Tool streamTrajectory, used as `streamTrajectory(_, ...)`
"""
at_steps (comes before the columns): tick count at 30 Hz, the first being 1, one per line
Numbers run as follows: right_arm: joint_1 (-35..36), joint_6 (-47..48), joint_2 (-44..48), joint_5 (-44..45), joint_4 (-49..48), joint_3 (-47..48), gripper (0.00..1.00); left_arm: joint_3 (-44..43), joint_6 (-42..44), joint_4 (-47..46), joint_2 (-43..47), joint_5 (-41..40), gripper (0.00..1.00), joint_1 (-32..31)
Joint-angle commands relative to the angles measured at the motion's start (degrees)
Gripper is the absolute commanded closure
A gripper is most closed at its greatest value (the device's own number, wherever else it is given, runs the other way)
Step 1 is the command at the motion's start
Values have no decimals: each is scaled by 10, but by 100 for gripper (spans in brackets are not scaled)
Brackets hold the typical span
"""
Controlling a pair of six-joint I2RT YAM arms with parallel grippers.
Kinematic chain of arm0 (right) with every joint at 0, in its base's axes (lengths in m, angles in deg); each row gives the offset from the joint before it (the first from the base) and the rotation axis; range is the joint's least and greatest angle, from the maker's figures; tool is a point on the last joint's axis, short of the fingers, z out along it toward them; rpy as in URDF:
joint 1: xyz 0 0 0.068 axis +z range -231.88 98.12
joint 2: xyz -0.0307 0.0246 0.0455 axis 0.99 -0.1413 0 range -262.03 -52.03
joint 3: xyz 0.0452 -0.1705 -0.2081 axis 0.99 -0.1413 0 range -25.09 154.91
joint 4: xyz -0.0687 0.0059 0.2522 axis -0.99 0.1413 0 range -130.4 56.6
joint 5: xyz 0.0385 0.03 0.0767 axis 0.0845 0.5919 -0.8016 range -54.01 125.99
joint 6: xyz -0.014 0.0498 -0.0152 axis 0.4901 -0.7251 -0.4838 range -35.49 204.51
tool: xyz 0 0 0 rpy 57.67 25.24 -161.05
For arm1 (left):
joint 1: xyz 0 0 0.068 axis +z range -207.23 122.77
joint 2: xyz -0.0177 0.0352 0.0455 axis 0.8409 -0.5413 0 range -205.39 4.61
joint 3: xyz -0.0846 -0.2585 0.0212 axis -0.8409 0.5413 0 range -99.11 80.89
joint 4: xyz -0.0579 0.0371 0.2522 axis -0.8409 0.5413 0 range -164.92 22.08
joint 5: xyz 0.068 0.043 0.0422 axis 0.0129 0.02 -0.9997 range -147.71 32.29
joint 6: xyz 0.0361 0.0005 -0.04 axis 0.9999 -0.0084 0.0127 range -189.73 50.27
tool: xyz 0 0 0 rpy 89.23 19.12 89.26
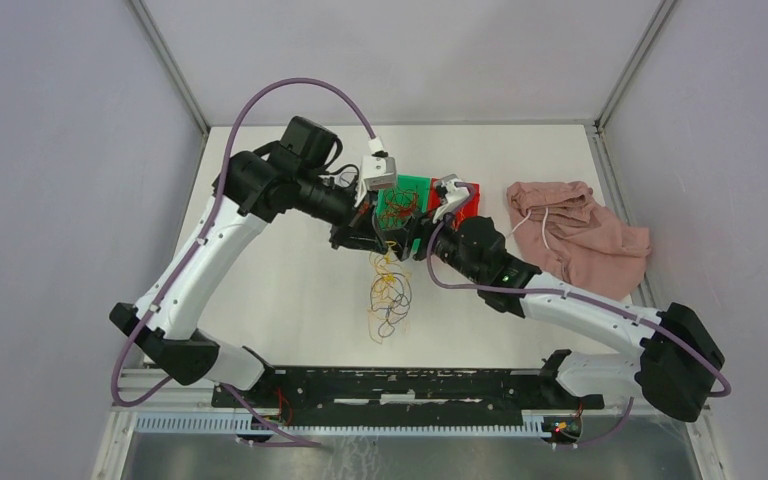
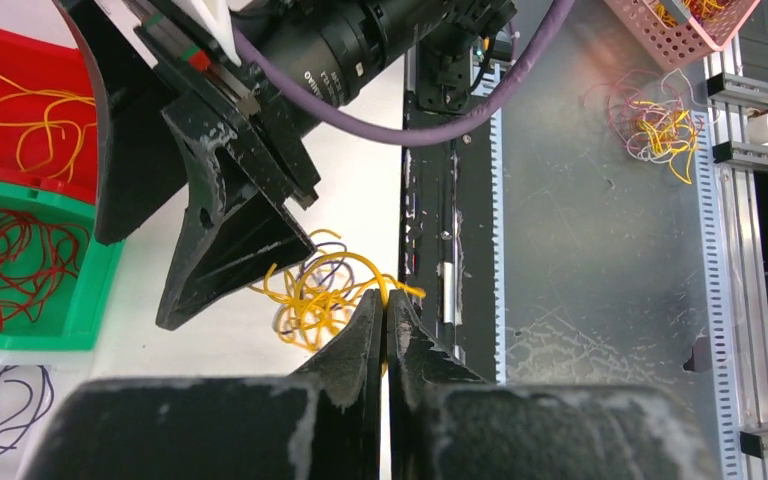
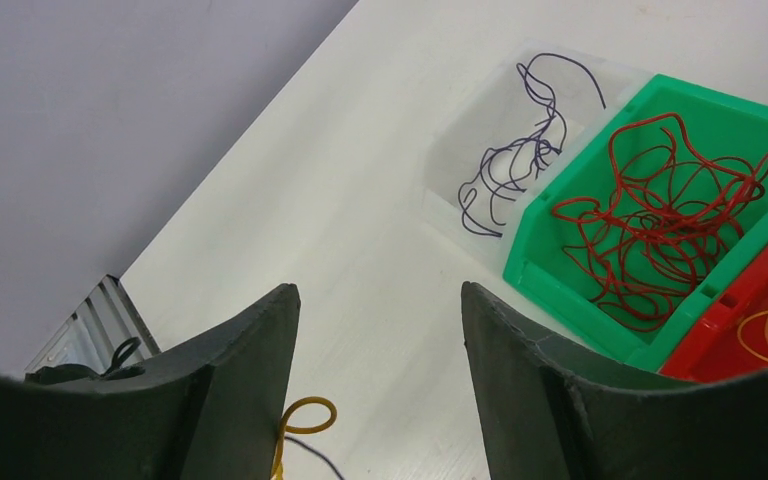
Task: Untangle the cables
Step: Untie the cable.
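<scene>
Yellow cables [image 2: 322,292], green bin [image 3: 564,286]

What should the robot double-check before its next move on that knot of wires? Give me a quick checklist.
1. Left gripper shut on the tangled cables: ok, a yellow strand runs in at its closed tips.
2. Right gripper open and free: ok, jaws apart, nothing held between them.
3. Tangle pulled apart: not ok, yellow and purple strands are looped together.
4. Green bin holds only red cables: ok.
5. Which strand would come free most easily: cannot tell.
</scene>
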Motion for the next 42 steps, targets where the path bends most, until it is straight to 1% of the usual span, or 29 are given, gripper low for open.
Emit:
streamTrajectory(1,6,-28,-1,6,-80,10,32,-35,13,8,-8,30,97,-3)
streamTrajectory(6,19,-35,-6,-6,-93,18,30,-54,21,8,-14,25,97,-4)
streamTrajectory(10,27,-37,6,-6,-61,13,30,-73,41,10,-16,-3,97,-4)
streamTrajectory(15,26,-36,55,24,-44,-55,31,-118,59,11,-15,-28,97,-4)
streamTrajectory(22,26,-41,103,43,1,-118,32,-196,59,9,-24,-51,97,-4)
streamTrajectory(24,27,-43,128,51,16,-138,32,-204,61,4,-21,-63,97,-4)
streamTrajectory(26,27,-42,167,61,31,-151,32,-193,61,-6,-15,-71,97,-4)
streamTrajectory(30,27,-25,242,79,90,-115,25,-155,66,-15,-5,-78,97,-7)
streamTrajectory(33,27,-5,260,74,126,-61,21,-131,66,-25,2,-84,97,-13)
streamTrajectory(36,26,21,258,65,145,-17,19,-125,68,-30,0,-95,97,-24)
streamTrajectory(42,27,38,209,2,97,35,20,-122,63,-33,-5,-99,97,-38)
